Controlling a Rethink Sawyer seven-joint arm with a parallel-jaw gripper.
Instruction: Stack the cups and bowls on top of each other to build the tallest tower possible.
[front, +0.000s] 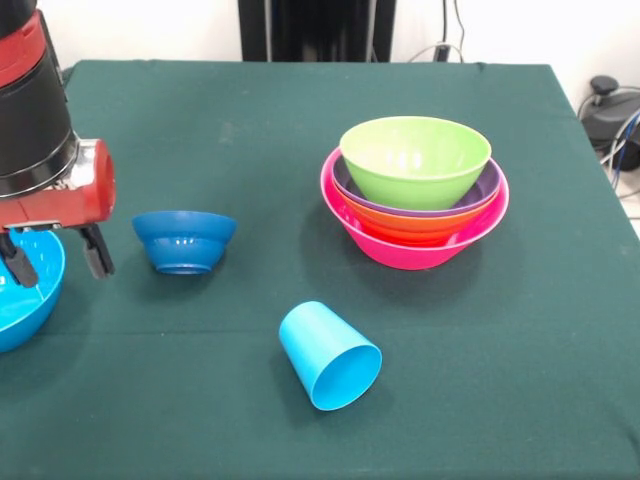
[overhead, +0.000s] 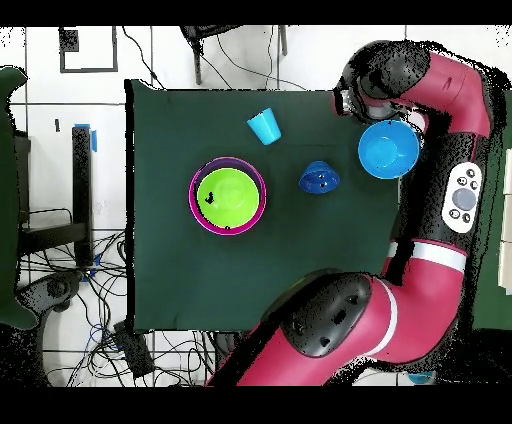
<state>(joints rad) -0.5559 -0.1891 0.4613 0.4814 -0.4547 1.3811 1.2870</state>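
My gripper (front: 55, 258) hangs at the table's left side in the front view, open, its fingers in front of and higher than the sky blue bowl (front: 22, 292). The small dark blue bowl (front: 184, 240) lies on its side just right of it. The sky blue cup (front: 330, 355) lies on its side near the front, mouth toward the camera. The tower (front: 415, 190) is the lime green bowl nested in purple, orange and pink ones. The yellow-green cup and small orange bowl are out of view. The overhead view shows the tower (overhead: 228, 195), cup (overhead: 264, 127) and both blue bowls (overhead: 388, 150).
The table (front: 300, 110) is covered with dark green cloth. The black pedestal (front: 315, 28) stands at its far edge. Cables and a dark device (front: 610, 115) lie off the table's right edge. In the overhead view the arm (overhead: 440, 200) runs along the table's right side.
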